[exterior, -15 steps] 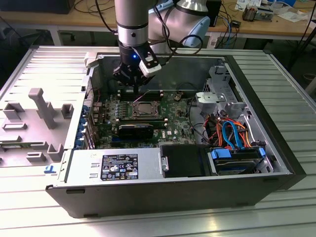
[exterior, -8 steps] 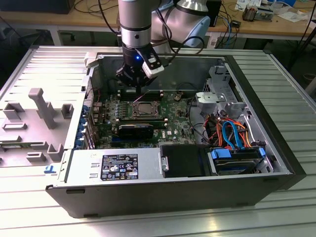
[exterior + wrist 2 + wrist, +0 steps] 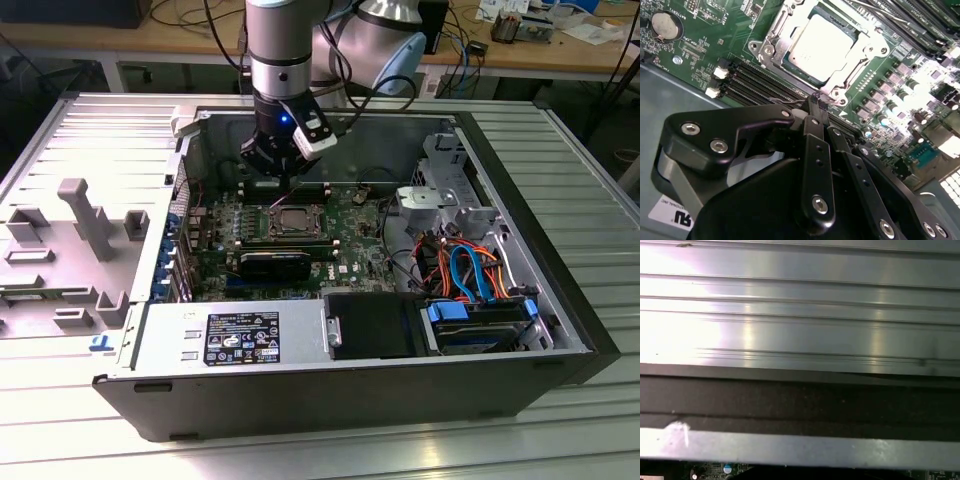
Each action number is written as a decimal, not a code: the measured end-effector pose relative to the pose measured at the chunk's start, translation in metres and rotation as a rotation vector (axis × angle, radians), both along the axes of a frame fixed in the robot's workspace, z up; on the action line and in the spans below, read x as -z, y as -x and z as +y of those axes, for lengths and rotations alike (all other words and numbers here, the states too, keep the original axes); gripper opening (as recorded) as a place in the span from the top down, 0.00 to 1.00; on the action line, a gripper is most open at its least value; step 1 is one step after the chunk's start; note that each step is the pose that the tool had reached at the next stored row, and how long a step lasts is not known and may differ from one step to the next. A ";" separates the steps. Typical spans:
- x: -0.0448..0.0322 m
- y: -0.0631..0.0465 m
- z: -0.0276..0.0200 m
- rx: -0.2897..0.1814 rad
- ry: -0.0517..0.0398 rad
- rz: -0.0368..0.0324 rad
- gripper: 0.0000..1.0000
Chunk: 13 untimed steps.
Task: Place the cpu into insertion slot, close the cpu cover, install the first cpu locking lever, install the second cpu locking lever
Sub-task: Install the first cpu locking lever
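An open computer case (image 3: 300, 400) lies on its side on a ribbed metal table (image 3: 560, 140). The arm (image 3: 278, 50) comes down from the far side, and its black hand (image 3: 283, 177) hangs over the far part of the green circuit board, just beyond the socket.

In the second wrist view the hand (image 3: 817, 102) has its two fingers (image 3: 816, 150) drawn together to a narrow tip. Whether anything thin is pinched there is hard to make out. The cpu (image 3: 821, 42), a dull silver square, sits in the insertion slot (image 3: 799, 69). The cpu cover (image 3: 771, 47) lies flat around it as a silvery frame. A bank of long black memory slots (image 3: 752, 82) runs between the fingertips and the cover, and a coin battery (image 3: 665, 25) sits off to one side.

In the exterior view:
- A black fan block (image 3: 275, 265) lies on the near side of the socket.
- A grey power supply (image 3: 235, 335) fills the near edge of the case.
- Orange and blue cables (image 3: 465, 270) crowd the exterior view's right.
- A grey plastic fixture (image 3: 85, 215) rests on the table at the exterior view's left.
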State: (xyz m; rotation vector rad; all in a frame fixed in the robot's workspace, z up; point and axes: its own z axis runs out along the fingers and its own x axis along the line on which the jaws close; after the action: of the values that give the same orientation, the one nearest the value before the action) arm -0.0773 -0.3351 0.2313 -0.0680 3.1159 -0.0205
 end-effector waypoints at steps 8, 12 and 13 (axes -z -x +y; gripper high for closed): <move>0.0037 -0.005 0.0026 0.000 -0.0001 -0.0001 0.89; 0.0070 -0.010 0.0032 0.000 0.0002 0.0000 0.89; 0.0076 -0.012 0.0032 0.000 0.0001 0.0000 0.89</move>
State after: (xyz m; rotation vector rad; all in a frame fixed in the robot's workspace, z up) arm -0.0657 -0.3319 0.2236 -0.0682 3.1159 -0.0206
